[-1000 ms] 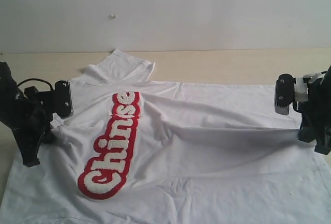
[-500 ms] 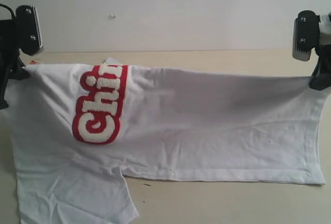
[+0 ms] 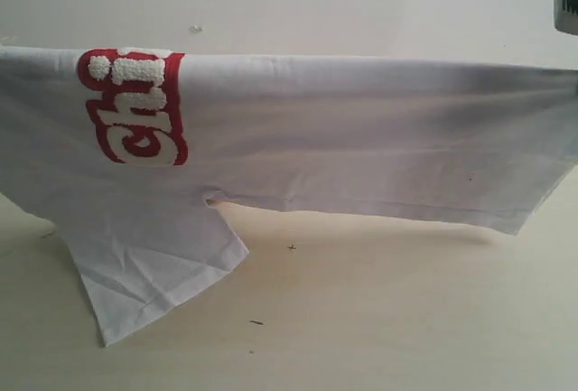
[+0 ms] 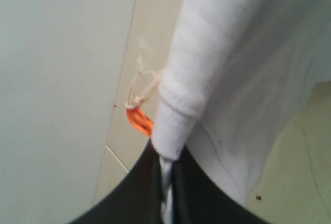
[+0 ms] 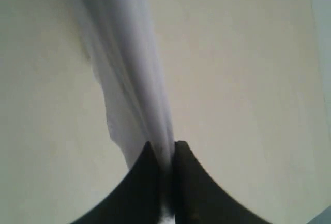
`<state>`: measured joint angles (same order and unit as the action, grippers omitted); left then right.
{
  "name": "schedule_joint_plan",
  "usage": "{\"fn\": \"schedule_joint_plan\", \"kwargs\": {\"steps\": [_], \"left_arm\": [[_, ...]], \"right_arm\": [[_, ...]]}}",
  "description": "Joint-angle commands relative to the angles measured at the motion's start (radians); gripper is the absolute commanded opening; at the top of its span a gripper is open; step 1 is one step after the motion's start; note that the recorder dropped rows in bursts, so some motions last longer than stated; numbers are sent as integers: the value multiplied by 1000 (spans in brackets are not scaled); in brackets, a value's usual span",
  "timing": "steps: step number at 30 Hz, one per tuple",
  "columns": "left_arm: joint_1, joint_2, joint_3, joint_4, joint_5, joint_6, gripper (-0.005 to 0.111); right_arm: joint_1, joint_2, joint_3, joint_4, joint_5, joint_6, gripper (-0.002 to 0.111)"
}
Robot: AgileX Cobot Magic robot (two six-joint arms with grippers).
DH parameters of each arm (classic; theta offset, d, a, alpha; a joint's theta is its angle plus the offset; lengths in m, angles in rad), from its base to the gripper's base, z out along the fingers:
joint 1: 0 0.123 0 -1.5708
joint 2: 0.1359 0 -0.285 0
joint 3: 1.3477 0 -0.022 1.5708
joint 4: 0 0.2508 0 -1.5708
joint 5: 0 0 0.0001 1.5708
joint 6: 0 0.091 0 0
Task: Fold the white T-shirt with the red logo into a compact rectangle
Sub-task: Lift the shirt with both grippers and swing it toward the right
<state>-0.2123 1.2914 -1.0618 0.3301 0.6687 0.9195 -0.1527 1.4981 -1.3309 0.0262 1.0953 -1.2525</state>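
The white T-shirt (image 3: 343, 129) hangs doubled over a taut top fold stretched across the exterior view, lifted off the table. Part of the red logo (image 3: 135, 107) shows near its left end, running down from the fold. One sleeve (image 3: 153, 265) dangles at lower left, its tip down at the table. My left gripper (image 4: 166, 154) is shut on the shirt's ribbed neck edge (image 4: 178, 115), beside the orange tag (image 4: 139, 120). My right gripper (image 5: 166, 151) is shut on a bunched edge of the shirt (image 5: 132, 79). Both grippers lie outside the exterior view, apart from a sliver of the right arm (image 3: 567, 3).
A pale wooden table (image 3: 379, 319) lies under the hanging shirt, with a white wall (image 3: 316, 3) behind it. Small dark specks (image 3: 256, 322) lie on the tabletop.
Both grippers have risen and left the exterior view, lifting the shirt from lying on the table to hanging from its fold. The logo and hem moved up; the sleeve now dangles.
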Motion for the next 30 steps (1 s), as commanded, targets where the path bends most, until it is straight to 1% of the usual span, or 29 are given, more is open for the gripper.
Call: {"fn": "schedule_joint_plan", "kwargs": {"steps": [1, 12, 17, 21, 25, 27, 30], "left_arm": [[3, -43, -11, 34, 49, -9, 0], [3, -117, -16, 48, 133, 47, 0], [3, -187, -66, 21, 233, 49, 0], [3, -258, -70, -32, 312, 96, 0], [3, -335, -70, -59, 399, 101, 0], [-11, -377, -65, -90, 405, 99, 0], [-64, -421, -50, -140, 428, 99, 0]], "right_arm": [[-4, -34, -30, -26, 30, 8, 0], [-4, -50, -53, -2, 83, 10, 0], [-4, -79, -53, 4, 114, 10, 0], [-4, -108, -53, 82, 126, 7, 0], [-4, -152, -51, 172, 126, 8, 0], [-4, -185, -39, 212, 126, 19, 0], [-4, -240, 2, 226, 126, 24, 0]]}}
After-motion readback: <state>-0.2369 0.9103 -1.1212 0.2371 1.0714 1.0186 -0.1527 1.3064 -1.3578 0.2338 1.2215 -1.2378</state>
